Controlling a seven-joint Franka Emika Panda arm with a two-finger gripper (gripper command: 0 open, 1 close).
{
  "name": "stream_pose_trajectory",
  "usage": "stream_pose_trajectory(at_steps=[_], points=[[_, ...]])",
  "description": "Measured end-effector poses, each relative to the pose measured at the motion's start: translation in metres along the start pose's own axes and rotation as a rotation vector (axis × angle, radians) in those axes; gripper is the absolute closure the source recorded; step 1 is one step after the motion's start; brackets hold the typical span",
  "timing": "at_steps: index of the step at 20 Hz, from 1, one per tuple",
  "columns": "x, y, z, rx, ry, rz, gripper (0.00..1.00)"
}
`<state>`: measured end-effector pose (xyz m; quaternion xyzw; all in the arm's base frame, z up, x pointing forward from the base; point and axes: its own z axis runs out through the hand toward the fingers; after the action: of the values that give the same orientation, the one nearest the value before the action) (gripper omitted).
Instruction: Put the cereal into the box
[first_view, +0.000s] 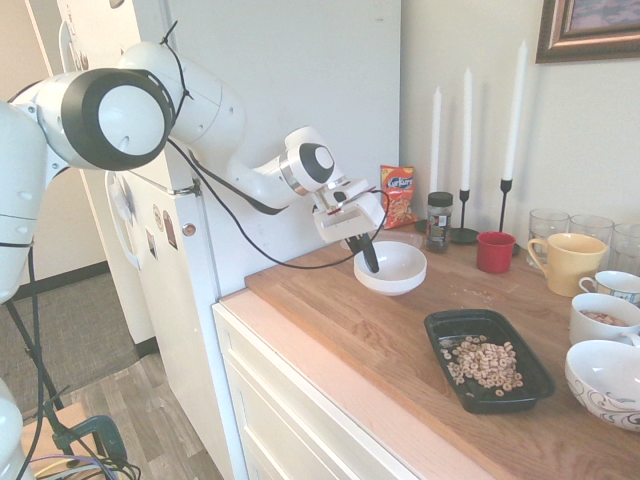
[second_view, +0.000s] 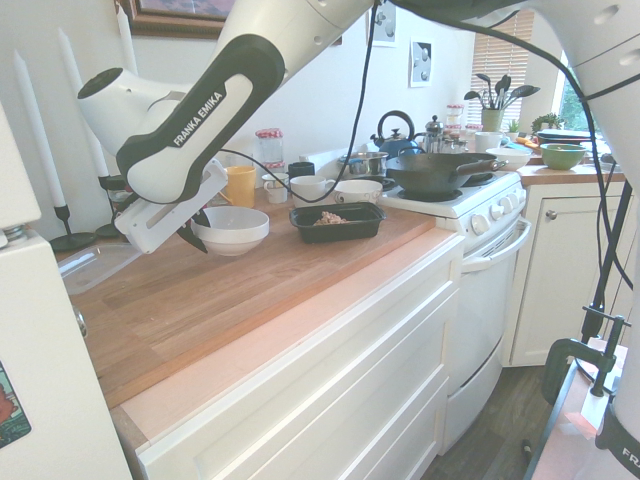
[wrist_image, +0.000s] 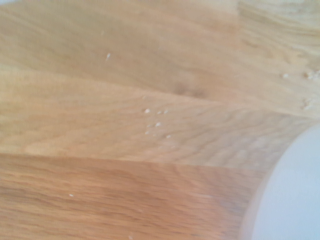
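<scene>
The cereal (first_view: 484, 362) lies as a loose pile of tan rings inside the black box (first_view: 445, 325) on the wooden counter. In the second exterior view the box (second_view: 337, 228) stands beside the stove, with the cereal (second_view: 330, 217) showing over its rim. My gripper (first_view: 369, 262) is shut on the near rim of a white bowl (first_view: 395, 270), which looks empty and sits low over the counter to the left of the box. The second exterior view has the gripper (second_view: 192, 238) at the left edge of the bowl (second_view: 235, 230). In the wrist view, bare wood fills the picture and the bowl (wrist_image: 292, 200) curves in at one corner.
Behind the bowl are an orange snack bag (first_view: 397, 196), a spice jar (first_view: 438, 220), candlesticks, a red cup (first_view: 495, 251) and a yellow mug (first_view: 568, 262). Patterned bowls (first_view: 605, 380) crowd the counter's right end. A clear flat container (second_view: 95, 265) lies by the fridge. A wok (second_view: 440, 172) sits on the stove.
</scene>
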<state>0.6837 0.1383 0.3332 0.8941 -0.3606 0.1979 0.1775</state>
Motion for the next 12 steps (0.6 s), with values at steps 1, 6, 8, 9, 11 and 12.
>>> stream_pose_trajectory(at_steps=[1, 6, 8, 9, 11, 12], points=[[-0.001, -0.004, 0.006, -0.005, 0.000, -0.006, 1.00], [0.000, -0.016, 0.026, -0.025, 0.004, -0.027, 1.00], [0.001, -0.018, 0.027, -0.030, 0.004, -0.032, 0.00], [0.000, -0.018, 0.027, -0.032, 0.004, -0.033, 0.00], [0.000, -0.019, 0.027, -0.034, 0.003, -0.033, 0.00], [0.000, -0.019, 0.027, -0.034, 0.003, -0.033, 0.00]])
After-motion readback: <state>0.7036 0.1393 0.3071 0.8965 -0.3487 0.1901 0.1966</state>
